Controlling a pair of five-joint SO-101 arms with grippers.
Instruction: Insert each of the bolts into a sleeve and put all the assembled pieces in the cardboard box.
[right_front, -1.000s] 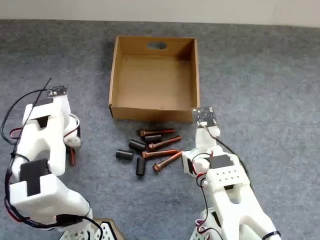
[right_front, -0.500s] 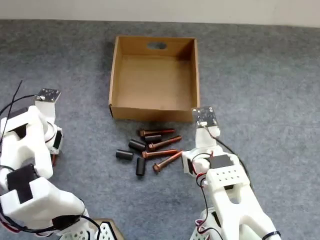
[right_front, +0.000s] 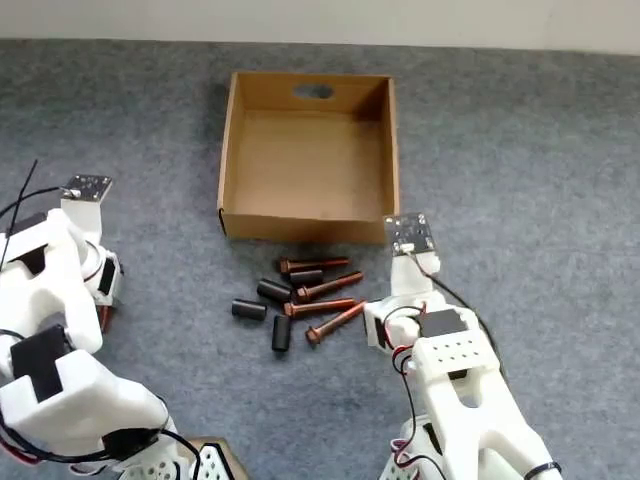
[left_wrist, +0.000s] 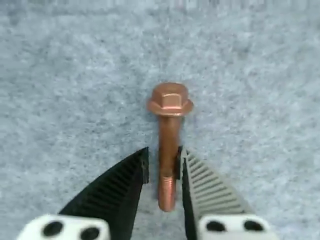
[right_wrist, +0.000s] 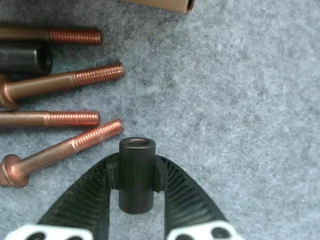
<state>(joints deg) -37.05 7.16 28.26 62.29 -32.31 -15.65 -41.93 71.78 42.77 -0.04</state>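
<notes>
Grey carpet (right_front: 530, 150) underneath. Box (right_front: 308, 160) at far middle, open top. Left arm (right_front: 55, 300) at the left edge, well apart from the pile. Right arm (right_front: 450, 370) just beside the pile. Left gripper (left_wrist: 163, 155) is opening around a bolt (left_wrist: 170, 125) at the shank, head out past the tips. Right gripper (right_wrist: 136, 170) is pinched on a sleeve (right_wrist: 136, 150), bore end past the tips, near the threads. 4 loose bolts (right_front: 320, 306) and 4 loose sleeves (right_front: 249, 310) lie mixed just in front of the box.
</notes>
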